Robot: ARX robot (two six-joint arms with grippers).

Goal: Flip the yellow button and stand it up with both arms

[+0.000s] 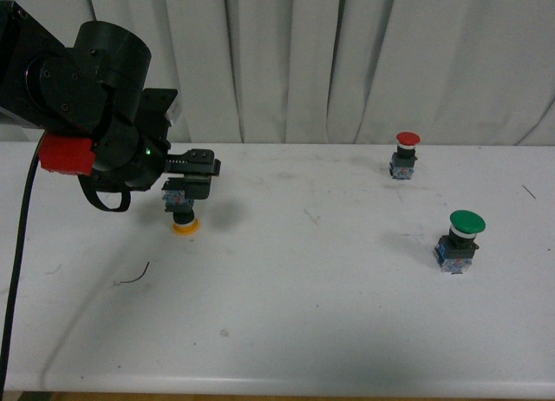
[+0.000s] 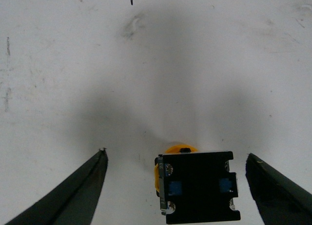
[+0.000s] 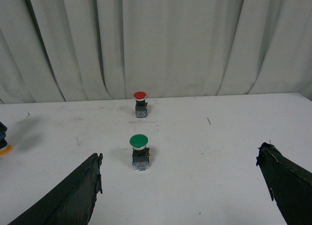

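Observation:
The yellow button (image 1: 183,212) stands upside down on the white table (image 1: 303,314), its yellow cap on the surface and its blue-black block body facing up. My left gripper (image 1: 194,165) hovers just over it, open. In the left wrist view the button (image 2: 199,193) sits between the two spread fingers, touching neither, and the gripper (image 2: 176,154) holds nothing. At the edge of the right wrist view a sliver of the button (image 3: 4,146) shows. My right gripper (image 3: 180,153) is open and empty, well away from the button; it does not show in the front view.
A red-capped button (image 1: 406,154) stands upright at the back right, and a larger green-capped button (image 1: 460,241) stands upright nearer on the right. White curtains (image 1: 347,54) hang behind the table. A thin dark wire scrap (image 1: 134,277) lies front left.

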